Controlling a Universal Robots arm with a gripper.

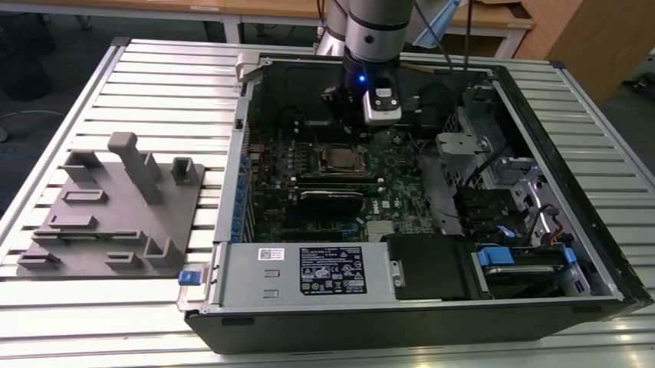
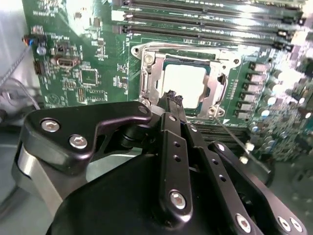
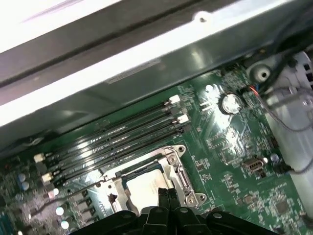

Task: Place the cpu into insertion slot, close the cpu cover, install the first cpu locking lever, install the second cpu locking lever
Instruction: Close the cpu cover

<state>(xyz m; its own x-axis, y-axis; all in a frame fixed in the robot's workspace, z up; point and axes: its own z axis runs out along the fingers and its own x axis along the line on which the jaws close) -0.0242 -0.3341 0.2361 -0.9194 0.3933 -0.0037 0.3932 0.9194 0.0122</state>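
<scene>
One pincer (image 2: 171,95), pressed fully closed, hovers empty above the cpu (image 2: 185,81).

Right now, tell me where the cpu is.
In the second wrist view the cpu lies in the insertion slot, beside the long black slots, close to the gripper.

You are working on a slatted metal table (image 1: 153,77), whose pale ribs run from the exterior view's left to its right and catch a soft, even light. Beyond its far edge you can see light wooden desks (image 1: 256,9), and at the exterior view's right a wooden panel (image 1: 599,38) stands upright. The floor (image 1: 61,57) on the exterior view's left is dark grey and lies in shadow.
</scene>
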